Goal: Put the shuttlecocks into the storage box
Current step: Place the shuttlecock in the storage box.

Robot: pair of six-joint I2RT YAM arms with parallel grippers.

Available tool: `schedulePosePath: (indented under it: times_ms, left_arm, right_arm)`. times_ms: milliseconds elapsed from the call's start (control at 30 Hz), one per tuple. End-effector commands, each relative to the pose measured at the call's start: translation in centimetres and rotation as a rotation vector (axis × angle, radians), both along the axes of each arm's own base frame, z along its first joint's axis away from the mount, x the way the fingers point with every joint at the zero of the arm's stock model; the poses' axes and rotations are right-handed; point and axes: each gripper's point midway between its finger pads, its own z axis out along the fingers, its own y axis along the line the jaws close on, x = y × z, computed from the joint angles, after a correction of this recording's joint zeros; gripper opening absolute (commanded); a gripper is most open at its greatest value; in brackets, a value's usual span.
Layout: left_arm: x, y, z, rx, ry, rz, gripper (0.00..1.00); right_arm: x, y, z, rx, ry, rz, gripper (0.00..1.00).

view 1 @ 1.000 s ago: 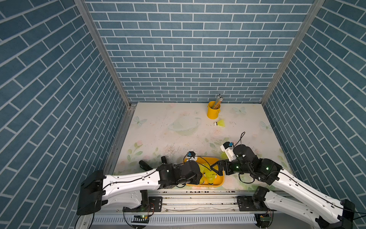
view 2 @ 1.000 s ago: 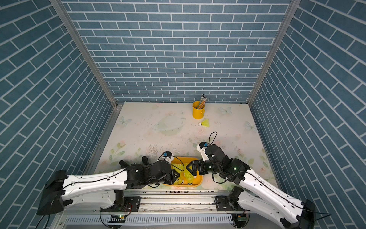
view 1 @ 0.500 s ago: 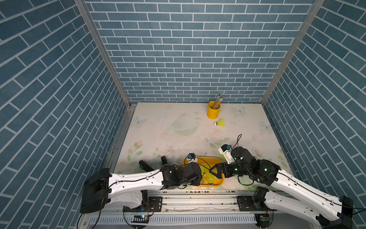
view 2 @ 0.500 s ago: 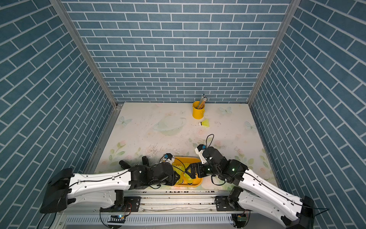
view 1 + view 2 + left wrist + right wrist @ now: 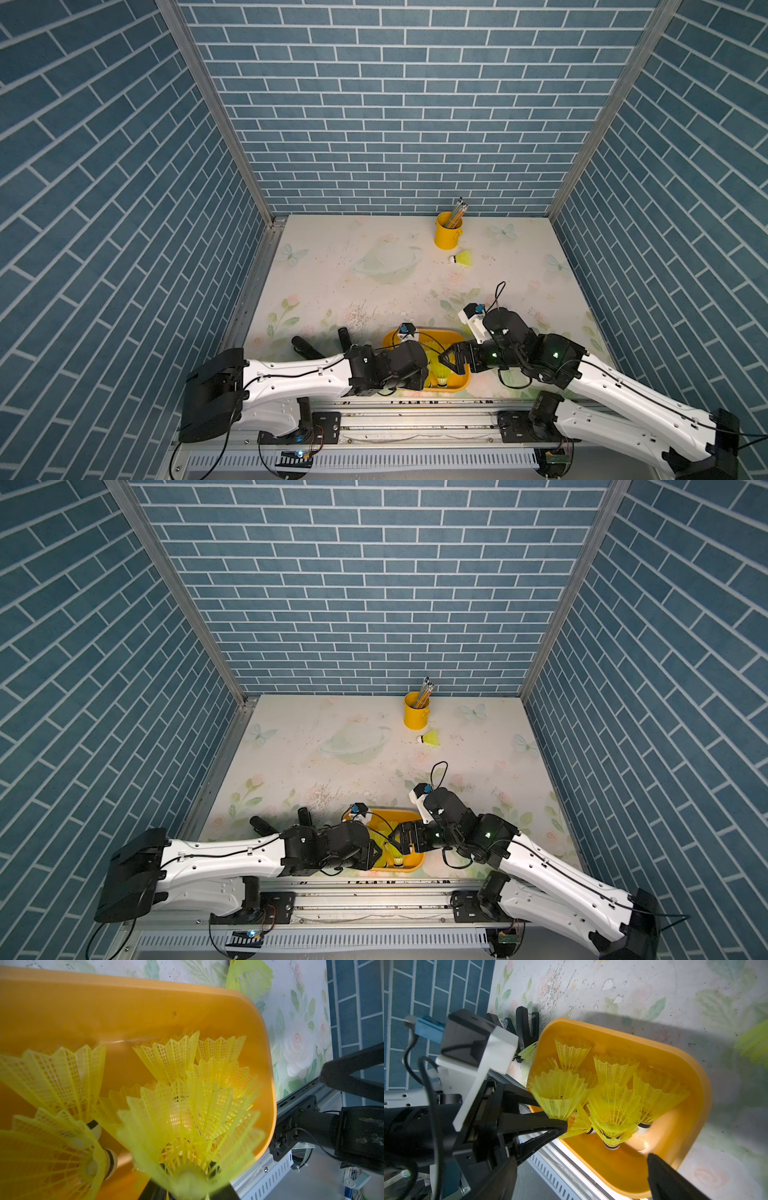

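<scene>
Hovering over the orange box (image 5: pixel 695 1088) of standing shuttlecocks (image 5: pixel 614 1105), the left pincer (image 5: pixel 553 1114) loosened its nip on one featherlight shuttlecock (image 5: pixel 558 1093) low by its cork, likely firmer than the crushable mesh skirt, while the right pincer (image 5: pixel 451 363) gaped empty and a stray (image 5: pixel 463 258) lay near the pencil cup (image 5: pixel 446 235).

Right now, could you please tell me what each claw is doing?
Left claw: opening to let go of a shuttlecock.
Right claw: open, empty.
</scene>
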Motion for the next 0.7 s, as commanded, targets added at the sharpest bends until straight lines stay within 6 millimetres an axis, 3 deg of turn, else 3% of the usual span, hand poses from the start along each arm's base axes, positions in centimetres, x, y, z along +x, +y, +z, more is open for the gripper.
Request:
schedulePosePath:
  times_ms: [0, 100, 433, 667]
  left_arm:
    - [0.2, -0.6, 0.6, -0.010, -0.014, -0.014, 0.43]
    - [0.4, -0.7, 1.0, -0.017, -0.023, -0.013, 0.49]
    - [0.9, -0.9, 2.3, -0.009, -0.047, -0.012, 0.48]
    - [0.6, -0.9, 1.7, 0.024, -0.015, -0.025, 0.49]
  right_arm:
    - [0.0, -0.1, -0.1, -0.007, 0.007, -0.010, 1.00]
    - [0.0, -0.1, -0.1, -0.010, 0.007, -0.013, 1.00]
    - [0.3, -0.3, 0.0, -0.023, -0.005, -0.027, 1.00]
    - [0.7, -0.9, 0.2, -0.050, -0.026, -0.052, 1.00]
